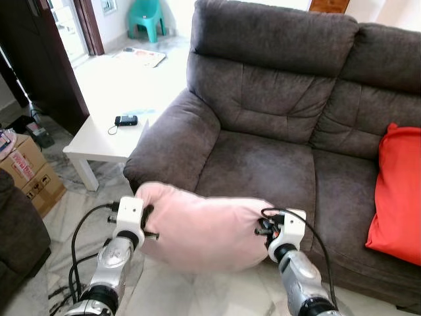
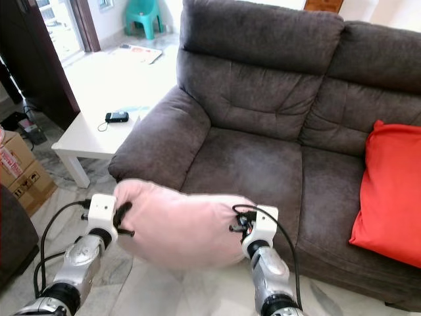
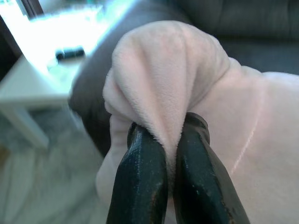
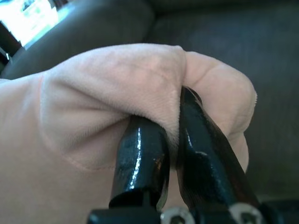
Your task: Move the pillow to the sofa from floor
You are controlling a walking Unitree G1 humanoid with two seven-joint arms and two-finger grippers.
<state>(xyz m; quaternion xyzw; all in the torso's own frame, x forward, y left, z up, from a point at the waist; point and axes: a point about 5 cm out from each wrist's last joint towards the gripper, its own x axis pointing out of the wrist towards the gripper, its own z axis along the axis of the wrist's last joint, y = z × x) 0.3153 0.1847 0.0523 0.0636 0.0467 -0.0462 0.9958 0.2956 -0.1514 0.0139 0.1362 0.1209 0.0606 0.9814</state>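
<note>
A soft pale pink pillow (image 1: 204, 230) hangs in the air between my two arms, just before the front edge of the dark grey sofa (image 1: 263, 158). My left gripper (image 1: 146, 217) is shut on the pillow's left corner, the fabric pinched between its black fingers (image 3: 140, 182). At the pillow's right end my right gripper (image 1: 265, 227) is shut on a fold of the same pillow, its fingers (image 4: 140, 158) squeezing the plush. The sofa's left seat cushion (image 1: 256, 171) lies directly behind the pillow.
A red cushion (image 1: 398, 191) leans on the sofa's right seat. A low white table (image 1: 105, 141) with a small black device (image 1: 125, 120) stands left of the sofa arm. Cardboard boxes (image 1: 29, 171) sit at far left. The floor is pale marble tile (image 1: 72, 210).
</note>
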